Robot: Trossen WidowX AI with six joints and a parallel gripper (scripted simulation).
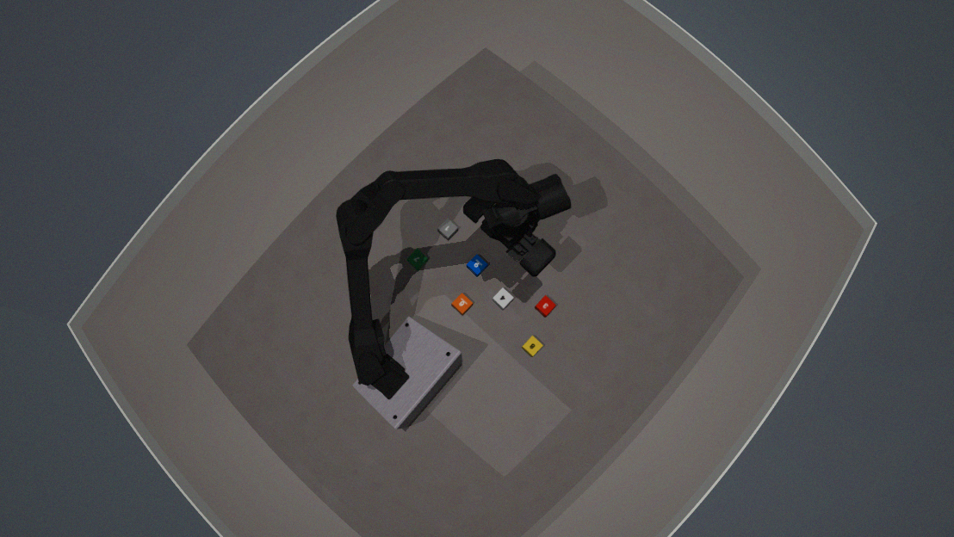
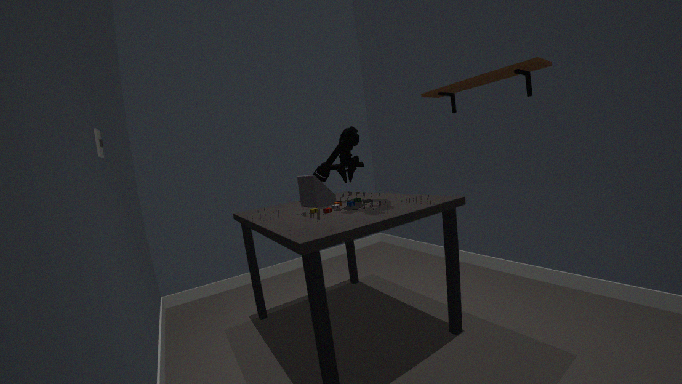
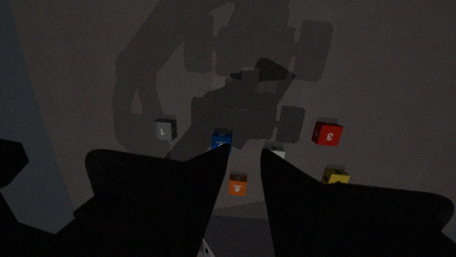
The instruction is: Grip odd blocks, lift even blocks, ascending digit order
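My gripper (image 2: 348, 181) (image 3: 244, 151) is open and empty, high above the table, fingertips pointing down. The grey block (image 1: 448, 229) (image 3: 165, 131) shows 1. The red block (image 1: 545, 305) (image 3: 328, 134) (image 2: 327, 210) shows 3. The white block (image 1: 502, 298) (image 3: 278, 153) shows 4; a fingertip partly covers it in the wrist view. The green block (image 1: 418, 258) shows 7. The yellow block (image 1: 531, 345) (image 3: 337, 178) (image 2: 312, 210) shows 8. The blue block (image 1: 477, 264) (image 3: 221, 139) and orange block (image 1: 461, 303) (image 3: 237, 186) each show 6 or 9, hard to tell apart.
The pale arm base (image 1: 427, 360) (image 2: 314, 192) stands beyond the orange block. The arm reaches around above the grey and green blocks, and its shadow covers the green one. The wooden table (image 2: 305, 233) stands below a wall shelf (image 2: 491, 76).
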